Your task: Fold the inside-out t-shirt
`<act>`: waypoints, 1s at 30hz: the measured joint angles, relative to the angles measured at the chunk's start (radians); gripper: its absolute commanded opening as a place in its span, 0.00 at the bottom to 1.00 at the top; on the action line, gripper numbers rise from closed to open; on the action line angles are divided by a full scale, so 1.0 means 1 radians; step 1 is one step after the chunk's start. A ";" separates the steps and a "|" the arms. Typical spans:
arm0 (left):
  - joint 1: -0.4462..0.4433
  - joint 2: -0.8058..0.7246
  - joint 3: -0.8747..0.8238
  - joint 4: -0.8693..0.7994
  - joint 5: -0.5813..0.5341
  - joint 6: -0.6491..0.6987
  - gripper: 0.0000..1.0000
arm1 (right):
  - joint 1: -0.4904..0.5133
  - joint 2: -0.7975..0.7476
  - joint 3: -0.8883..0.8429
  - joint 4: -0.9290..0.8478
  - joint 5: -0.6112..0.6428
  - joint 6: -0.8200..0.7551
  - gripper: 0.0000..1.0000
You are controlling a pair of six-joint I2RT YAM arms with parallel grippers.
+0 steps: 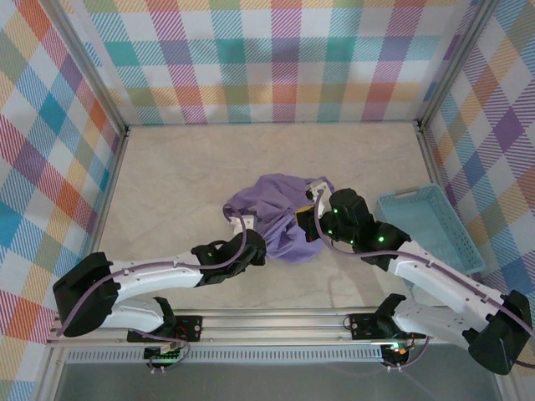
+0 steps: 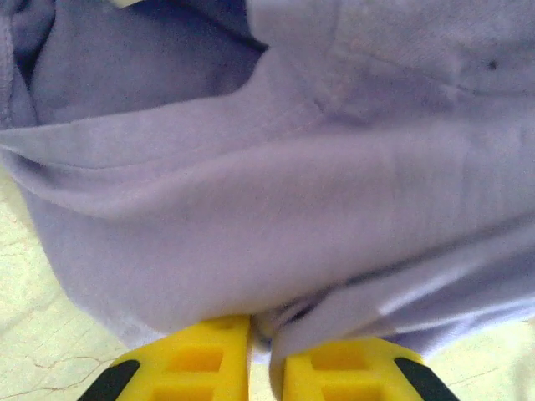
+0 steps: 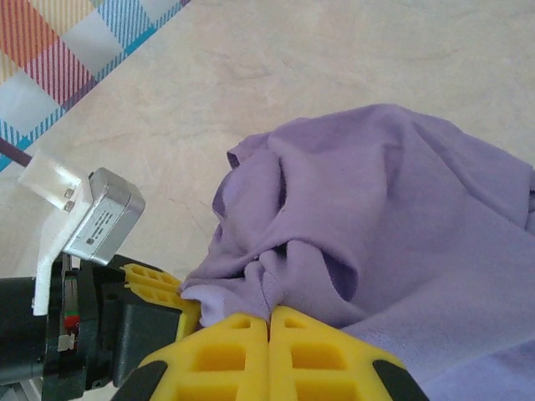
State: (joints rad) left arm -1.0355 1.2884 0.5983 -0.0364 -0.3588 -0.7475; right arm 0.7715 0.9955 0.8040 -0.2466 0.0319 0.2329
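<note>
- Inside-out t-shirt [image 1: 280, 213] lies bunched in a soft lavender heap near the middle of the table [image 1: 192, 175], between the two arms' ends. It is not spread flat.
- Its fabric is thin and matte with no print. It falls in rounded folds, and the left wrist view [image 2: 276, 192] shows a stitched seam running across the upper part.
- The left gripper [image 2: 267, 322] has blocky yellow plastic fingers with hollow cells and black patches. They stand almost together, with a fold of the shirt's edge loose in the narrow slot between them.
- The right gripper [image 3: 269, 313] has the same yellow fingers pressed tight together, and puckered cloth [image 3: 376, 217] gathers into their tips.
- From above, the left gripper [image 1: 253, 242] meets the heap's near-left edge, and the right gripper [image 1: 311, 224] is at its right side.
- A light blue plastic basket [image 1: 426, 225] with a slotted wall sits at the right, apart from the shirt.
- The tabletop is pale beige with faint marbled veining.
- The walls [image 1: 276, 58] around it carry a bright pastel plaid.
- A ribbed aluminium rail [image 1: 267, 322] runs along the near edge.
</note>
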 measured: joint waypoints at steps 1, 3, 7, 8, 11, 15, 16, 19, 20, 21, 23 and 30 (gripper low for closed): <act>0.000 0.000 -0.021 0.015 -0.001 -0.001 0.14 | -0.006 0.000 0.000 -0.010 -0.008 0.004 0.00; 0.004 0.000 -0.047 0.029 -0.002 -0.005 0.13 | -0.011 0.000 0.000 -0.024 -0.019 0.015 0.00; 0.006 0.008 -0.066 0.021 -0.002 -0.006 0.21 | -0.020 0.003 0.007 -0.024 -0.050 0.019 0.00; 0.006 0.007 -0.065 0.014 -0.003 -0.001 0.24 | -0.020 0.007 0.013 -0.026 -0.061 0.018 0.00; -0.010 -0.008 -0.043 -0.044 -0.032 0.033 0.30 | -0.018 0.037 0.048 -0.034 -0.098 0.018 0.00; -0.083 -0.096 0.027 -0.113 -0.103 0.113 0.44 | -0.004 0.063 0.070 -0.035 -0.119 0.018 0.00; -0.097 -0.119 0.046 -0.118 -0.109 0.133 0.46 | 0.000 0.066 0.070 -0.036 -0.122 0.018 0.00; -0.109 -0.154 0.096 -0.111 -0.114 0.188 0.52 | 0.015 0.077 0.073 -0.041 -0.124 0.018 0.00; -0.109 -0.153 0.106 -0.105 -0.113 0.204 0.56 | 0.020 0.082 0.076 -0.045 -0.124 0.018 0.00; -0.109 -0.147 0.112 -0.095 -0.107 0.220 0.57 | 0.024 0.088 0.082 -0.048 -0.124 0.017 0.00; -0.109 -0.122 0.125 -0.090 -0.087 0.251 0.58 | 0.032 0.099 0.093 -0.054 -0.123 0.016 0.00; -0.109 0.040 0.225 -0.123 -0.138 0.292 0.35 | 0.047 0.112 0.122 -0.066 -0.122 0.010 0.00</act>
State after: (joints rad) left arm -1.1450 1.3289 0.8234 -0.1596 -0.4965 -0.4553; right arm 0.8188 1.1076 0.9260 -0.3126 -0.0898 0.2432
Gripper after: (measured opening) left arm 0.420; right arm 0.067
